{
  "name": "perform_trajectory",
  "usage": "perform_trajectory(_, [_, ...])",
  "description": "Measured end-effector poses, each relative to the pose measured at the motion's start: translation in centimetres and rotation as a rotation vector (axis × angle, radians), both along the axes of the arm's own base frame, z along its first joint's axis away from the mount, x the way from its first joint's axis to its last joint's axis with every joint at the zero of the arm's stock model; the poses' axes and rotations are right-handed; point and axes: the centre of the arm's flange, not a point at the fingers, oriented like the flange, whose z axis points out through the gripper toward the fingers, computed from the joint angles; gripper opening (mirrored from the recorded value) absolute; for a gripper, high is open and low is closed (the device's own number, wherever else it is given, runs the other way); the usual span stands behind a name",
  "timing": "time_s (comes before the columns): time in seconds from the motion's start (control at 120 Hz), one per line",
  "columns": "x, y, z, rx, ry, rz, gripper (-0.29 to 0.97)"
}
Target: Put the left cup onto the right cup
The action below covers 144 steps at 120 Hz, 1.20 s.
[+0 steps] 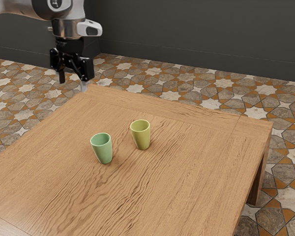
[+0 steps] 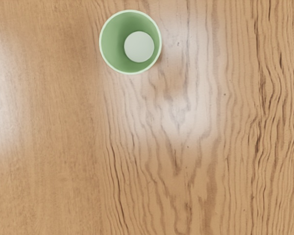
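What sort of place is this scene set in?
Probably a simulated home-style room: a wooden table, a star-patterned tile floor, a dark wall behind. A green cup and a yellowish cup stand on it.

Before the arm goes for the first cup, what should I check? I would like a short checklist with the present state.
1. Gripper open and empty: ok.
2. Green cup upright, mouth up: ok.
3. Green cup empty inside: ok, the wrist view shows its bare bottom.
4. Yellow-green cup upright and apart from the green cup: ok.
5. Gripper lined up over the green cup: not ok, it hangs high near the far edge of the table, at the exterior view's left.
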Motion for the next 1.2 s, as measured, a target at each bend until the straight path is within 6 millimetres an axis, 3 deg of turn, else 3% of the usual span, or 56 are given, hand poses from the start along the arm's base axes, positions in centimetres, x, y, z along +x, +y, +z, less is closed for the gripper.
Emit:
perform_trajectory(0.175, [0.1, 0.4, -1.7, -0.006, 0.015, 0.003, 0.68])
perform_trajectory(0.417, [0.0, 3.0, -11.1, 0.006, 0.079, 0.026, 0.68])
perform_trajectory(0.608, [0.1, 3.6, -15.6, 0.0, 0.036, 0.025, 0.68])
perform_trajectory(0.717, [1.5, 3.8, -16.6, 0.0, -0.017, 0.022, 0.68])
perform_trajectory(0.817, [4.8, 5.4, -17.1, 0.01, -0.067, 0.041, 0.68])
perform_trajectory(0.958, [8.9, 5.5, -17.1, -0.001, -0.12, 0.038, 0.68])
perform_trajectory(1.108, [9.5, 6.7, -18.4, -0.02, -0.108, 0.057, 0.68])
perform_trajectory(1.2, [8.7, 7.4, -21.0, -0.035, -0.066, 0.074, 0.68])
